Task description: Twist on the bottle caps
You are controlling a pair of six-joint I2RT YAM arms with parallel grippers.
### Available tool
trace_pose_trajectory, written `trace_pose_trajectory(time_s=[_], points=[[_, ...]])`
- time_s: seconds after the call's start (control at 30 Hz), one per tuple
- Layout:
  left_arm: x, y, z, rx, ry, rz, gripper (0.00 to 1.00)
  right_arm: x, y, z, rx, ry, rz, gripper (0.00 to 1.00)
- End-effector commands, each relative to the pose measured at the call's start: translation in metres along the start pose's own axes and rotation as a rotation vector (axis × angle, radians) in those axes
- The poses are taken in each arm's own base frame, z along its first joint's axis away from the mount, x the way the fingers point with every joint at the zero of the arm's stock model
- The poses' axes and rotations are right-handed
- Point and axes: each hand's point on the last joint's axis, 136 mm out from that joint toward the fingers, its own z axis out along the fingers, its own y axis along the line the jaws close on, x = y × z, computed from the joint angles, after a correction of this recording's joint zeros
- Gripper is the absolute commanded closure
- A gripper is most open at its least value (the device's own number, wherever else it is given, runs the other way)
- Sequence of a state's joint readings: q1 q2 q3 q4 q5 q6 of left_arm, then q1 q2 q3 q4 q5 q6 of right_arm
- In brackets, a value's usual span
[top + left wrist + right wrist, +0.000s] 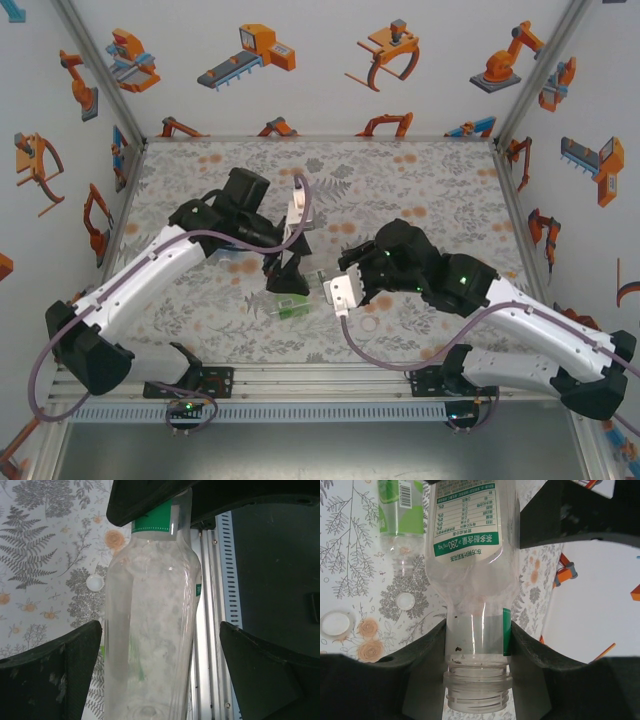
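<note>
Right hand [477, 650] is clamping the uncapped neck of the clear bottle [470, 555], holding it sideways between the arms. Left hand [160, 650] is straddling its body, fingers apart.

Risk: the bottle twisting in that neck grip if the left closes off-centre.

Counting: three bottles, the others a blue-labelled one partly under the left arm and a green-labelled bottle [400, 507] lying on the table [350, 570]; two white caps [406, 601] [335, 623] lying beside it.

White walls [320, 100] printed with orange robot cartoons closed in the top and sides; a grey floral cloth [420, 190] covered the centre, a metal rail [320, 385] below.
</note>
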State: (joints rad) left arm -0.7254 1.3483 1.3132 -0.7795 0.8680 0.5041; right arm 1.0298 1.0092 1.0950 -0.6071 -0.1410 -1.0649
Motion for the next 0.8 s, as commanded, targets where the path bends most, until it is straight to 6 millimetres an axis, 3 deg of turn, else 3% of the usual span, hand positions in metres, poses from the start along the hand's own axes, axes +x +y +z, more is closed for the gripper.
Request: trace_pose_trajectory(time_s=[0.0,0.4,0.77], points=[[0.000,-0.017,0.005,0.093,0.037,-0.005,0.12,-0.013,-0.016,-0.015,0.063,-0.030,-0.055,1.00],[0.012,-0.021,0.024,0.187,0.148,-0.099,0.30,-0.013,-0.019,-0.022,0.087,-0.014,-0.084,1.00],[0.021,-0.022,0.027,0.197,0.174,-0.115,0.32,-0.014,-0.020,-0.028,0.099,-0.014,-0.088,1.00]])
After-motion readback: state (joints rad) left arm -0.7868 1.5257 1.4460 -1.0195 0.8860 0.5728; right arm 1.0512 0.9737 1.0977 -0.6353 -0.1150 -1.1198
